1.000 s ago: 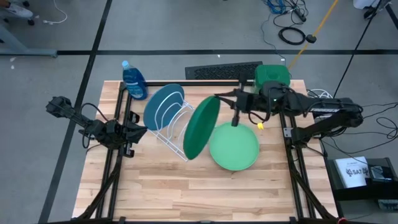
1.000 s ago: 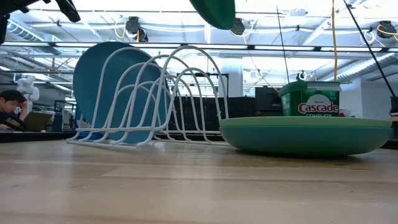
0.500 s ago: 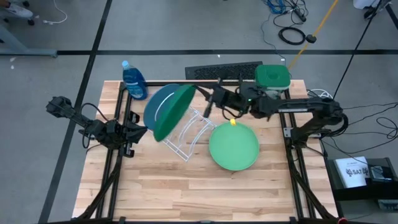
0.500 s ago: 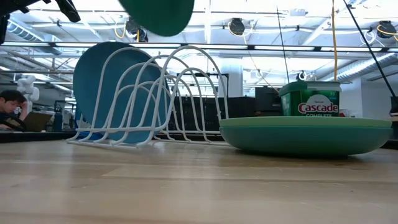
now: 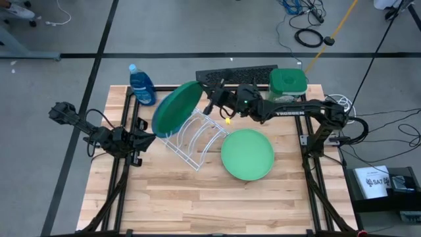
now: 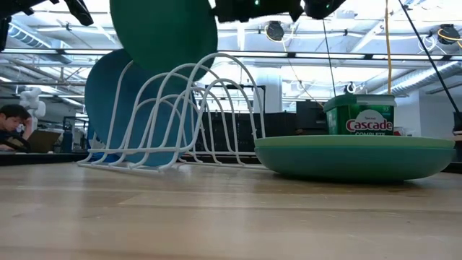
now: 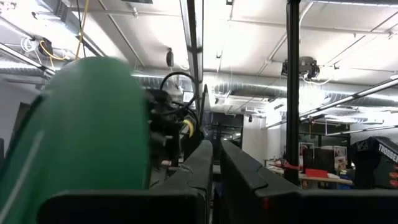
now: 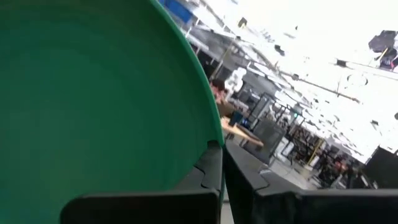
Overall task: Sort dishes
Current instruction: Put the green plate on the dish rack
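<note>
My right gripper (image 5: 212, 104) is shut on the dark green plate (image 5: 176, 106), which stands on edge over the left end of the white wire rack (image 5: 194, 135). In the low view this plate (image 6: 162, 32) hangs at the height of the rack's wire tops (image 6: 216, 61). A blue plate (image 6: 108, 94) stands on its edge in the rack, just behind the dark green one. A light green plate (image 5: 247, 154) lies flat on the table, right of the rack, and in the low view it seems to lie on a teal one (image 6: 354, 166). My left gripper (image 5: 139, 141) waits shut at the table's left edge. My right gripper pinches the dark green plate's rim (image 8: 208, 134) between its two fingers, at the plate's right edge. The fingers come about level from the table's right side. The plate stands on edge, tilted, held over the rack; whether it touches the wires I cannot tell.
A blue bottle (image 5: 141, 85) stands at the far left corner. A green-lidded tub (image 5: 288, 80) and a dark flat thing (image 5: 237, 74) are at the far edge. The near half of the table (image 5: 210, 204) is bare wood. A person (image 6: 11, 119) sits in the room behind.
My right gripper has carried the dark green plate from over the light green plate toward the table's left and far edge, and down. The plate has come lower, level with the rack's wire tops, next to the blue plate.
</note>
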`<state>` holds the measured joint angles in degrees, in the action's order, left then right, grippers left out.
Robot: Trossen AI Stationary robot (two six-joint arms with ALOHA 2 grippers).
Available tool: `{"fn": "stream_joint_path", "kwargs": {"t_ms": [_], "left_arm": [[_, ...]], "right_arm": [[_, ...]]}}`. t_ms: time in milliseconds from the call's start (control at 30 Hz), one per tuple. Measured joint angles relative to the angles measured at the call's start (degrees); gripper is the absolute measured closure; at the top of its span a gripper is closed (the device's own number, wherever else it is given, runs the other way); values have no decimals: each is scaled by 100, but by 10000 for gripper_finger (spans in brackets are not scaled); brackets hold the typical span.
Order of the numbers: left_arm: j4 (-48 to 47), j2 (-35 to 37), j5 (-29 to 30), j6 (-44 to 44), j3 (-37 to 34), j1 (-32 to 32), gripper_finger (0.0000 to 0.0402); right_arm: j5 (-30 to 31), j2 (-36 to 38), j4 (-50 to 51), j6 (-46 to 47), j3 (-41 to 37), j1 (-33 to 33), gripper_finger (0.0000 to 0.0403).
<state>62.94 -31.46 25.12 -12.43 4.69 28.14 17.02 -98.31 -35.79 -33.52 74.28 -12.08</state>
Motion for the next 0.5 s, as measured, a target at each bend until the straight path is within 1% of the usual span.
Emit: {"fn": "stream_joint_path", "kwargs": {"t_ms": [267,433,500], "left_arm": [[0,0,0,-33,0,0,371],[-4,-1,1,-33,0,2,371],[-4,-1,0,-33,0,2,371]], "right_arm": [[-53,-412,94,26,0,-137,403],[-59,-561,466,20,0,-137,403],[-46,-567,787,19,0,-135,402]]}}
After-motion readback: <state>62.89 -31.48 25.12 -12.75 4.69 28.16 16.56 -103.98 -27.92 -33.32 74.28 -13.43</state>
